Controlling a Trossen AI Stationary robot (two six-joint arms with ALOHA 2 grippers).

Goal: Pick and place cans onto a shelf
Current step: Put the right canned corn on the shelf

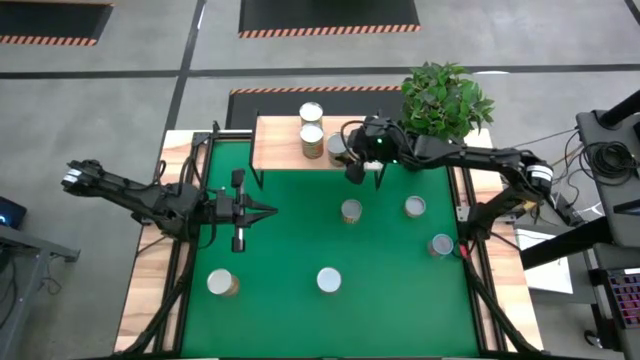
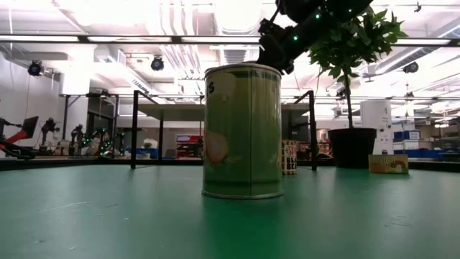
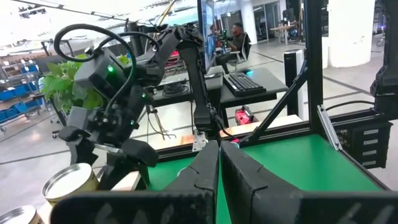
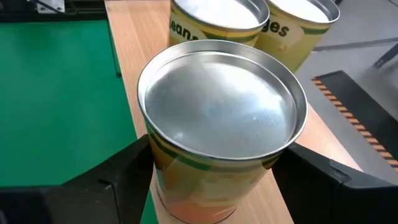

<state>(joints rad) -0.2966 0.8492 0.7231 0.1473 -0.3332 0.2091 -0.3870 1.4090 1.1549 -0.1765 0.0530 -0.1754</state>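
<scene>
Right wrist view alone shows right gripper (image 4: 217, 180) jaws part open around a can (image 4: 222, 118) on the shelf (image 4: 134, 56); left's shut

cans (image 1: 312, 128): 3 upright on shelf (image 1: 275, 150), silver tops | 5 more stood apart on green mat

cans on shelf (image 1: 290, 150): three, at 12 o'clock (image 1: 311, 113) (image 1: 312, 142) (image 1: 339, 147)
cans on green mat (image 1: 300, 230): five (image 1: 351, 211) (image 1: 415, 207) (image 1: 441, 245) (image 1: 329, 281) (image 1: 221, 284)
plant (image 1: 446, 98): one, 1 o'clock
</scene>
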